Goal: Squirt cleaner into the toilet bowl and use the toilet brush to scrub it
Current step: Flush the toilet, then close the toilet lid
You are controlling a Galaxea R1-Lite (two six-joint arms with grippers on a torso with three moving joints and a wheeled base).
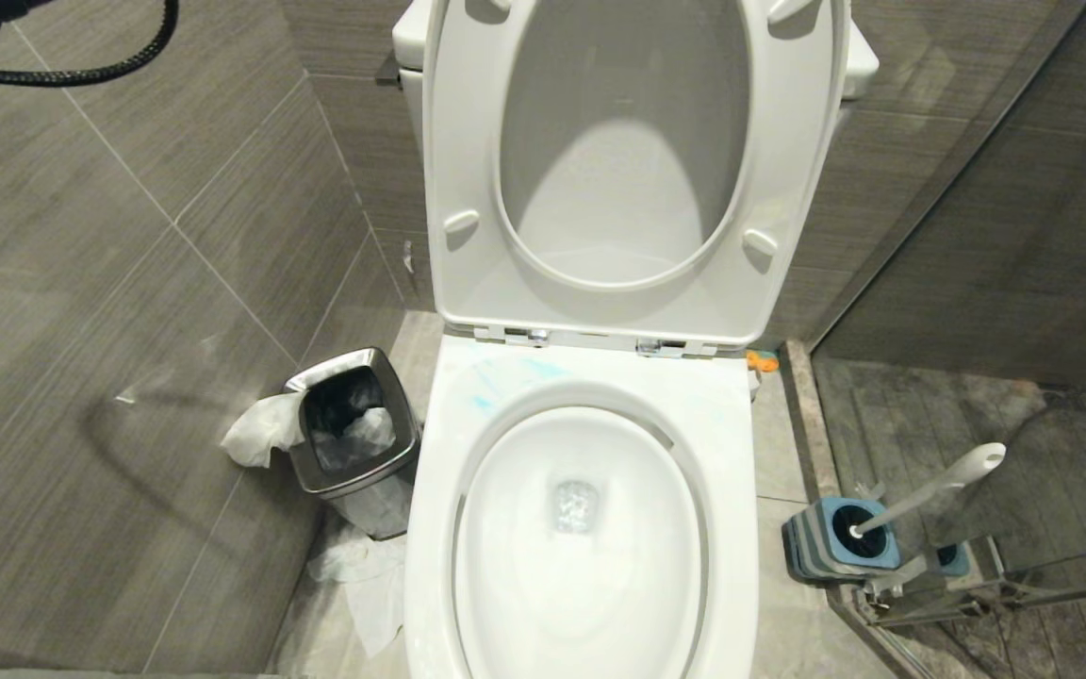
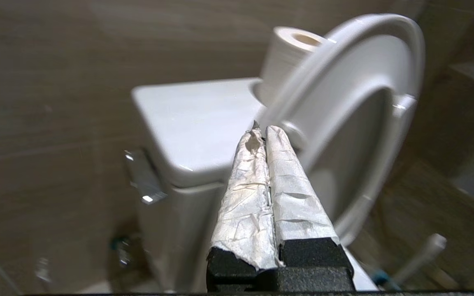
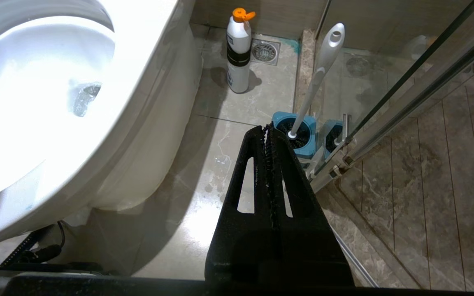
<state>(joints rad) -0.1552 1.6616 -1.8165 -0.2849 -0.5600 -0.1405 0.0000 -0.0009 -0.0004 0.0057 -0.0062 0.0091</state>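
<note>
Toilet bowl (image 1: 581,528) centred on the floor (image 1: 788,443), seat and lid (image 1: 600,179) raised against the tank (image 2: 196,123); paper roll (image 2: 290,49) on top of the tank. Pale turquoise smears of cleaner (image 1: 505,377) on the rim behind the basin. Toilet brush (image 1: 929,490) standing tilted in its blue holder (image 1: 835,542) near the right side of the bowl, by the glass door (image 3: 405,82). White bottle with orange cap (image 3: 239,51) on the floor beside the bowl's base, near the drain (image 3: 265,51). Steel waste bin (image 1: 354,434) at the bowl's left, tissue around it. Left gripper (image 2: 261,131) raised beside the tank, taped fingers (image 2: 245,193) pressed together, empty. Right gripper (image 3: 269,131) held back well above the floor, short of the holder, fingers together, empty.
</note>
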